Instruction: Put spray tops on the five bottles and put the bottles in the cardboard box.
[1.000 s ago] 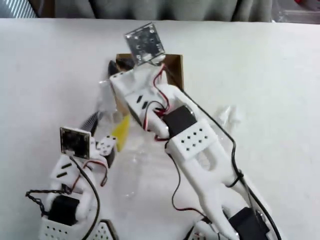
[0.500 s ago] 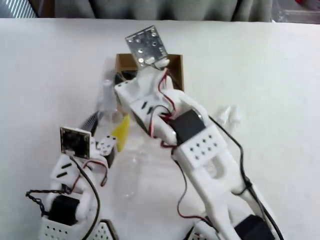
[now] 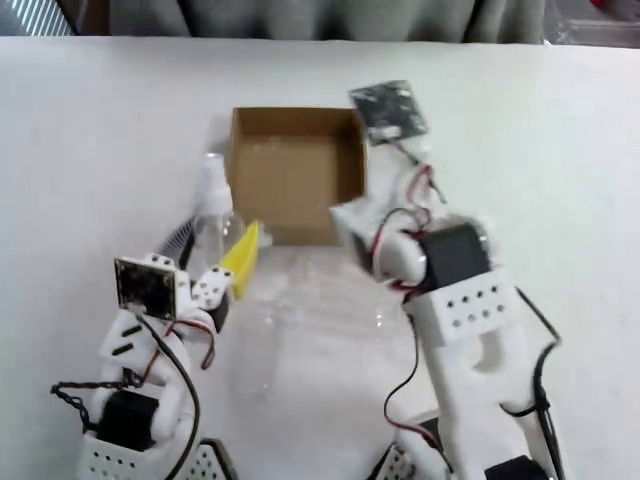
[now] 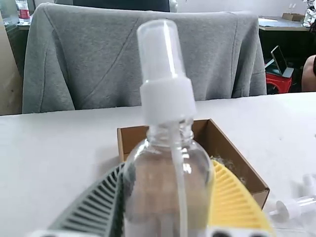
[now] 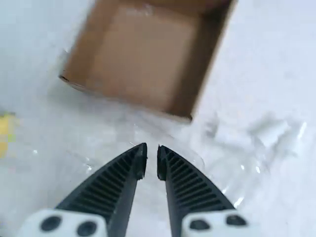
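My left gripper (image 4: 168, 200) clasps one capped spray bottle (image 4: 168, 163); my right gripper (image 5: 149, 161) is pinched together, empty; the cardboard box (image 3: 296, 185) looks empty.

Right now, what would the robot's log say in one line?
left pincer: shut on bottle, beside cardboard box | spray top: on bottle | right pincer: shut, empty, above table near box

cardboard box (image 3: 296, 175): 1 | capped bottle (image 4: 165, 173): 1 | loose spray top (image 4: 290, 208): at least 1 | left hand (image 3: 215, 242), right hand (image 5: 148, 162): 2
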`<state>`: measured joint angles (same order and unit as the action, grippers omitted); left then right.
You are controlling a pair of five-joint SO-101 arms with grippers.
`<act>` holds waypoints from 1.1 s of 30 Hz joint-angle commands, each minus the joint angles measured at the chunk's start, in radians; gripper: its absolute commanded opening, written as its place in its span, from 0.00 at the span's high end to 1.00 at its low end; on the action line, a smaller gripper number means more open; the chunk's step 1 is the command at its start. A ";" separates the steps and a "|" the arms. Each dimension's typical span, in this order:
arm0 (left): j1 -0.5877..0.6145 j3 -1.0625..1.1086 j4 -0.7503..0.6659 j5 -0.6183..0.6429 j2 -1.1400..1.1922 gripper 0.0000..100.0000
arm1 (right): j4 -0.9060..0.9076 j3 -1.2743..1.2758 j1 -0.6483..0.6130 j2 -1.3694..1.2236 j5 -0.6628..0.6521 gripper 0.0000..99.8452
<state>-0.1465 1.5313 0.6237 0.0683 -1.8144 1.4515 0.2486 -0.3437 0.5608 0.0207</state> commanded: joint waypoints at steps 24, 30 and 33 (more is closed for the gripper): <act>0.008 -0.103 -0.348 0.006 -0.012 0.98 | -0.297 0.994 0.524 0.458 -0.614 0.98; 0.004 -0.218 -0.358 0.006 0.154 0.98 | -0.404 1.102 0.519 0.481 -0.612 0.98; 0.001 -0.307 -0.358 0.009 0.289 0.98 | -0.404 1.112 0.524 0.487 -0.623 0.98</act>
<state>-0.1465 1.3441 0.2923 0.0683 -1.6487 1.0679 1.3640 0.1703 1.0334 -0.5884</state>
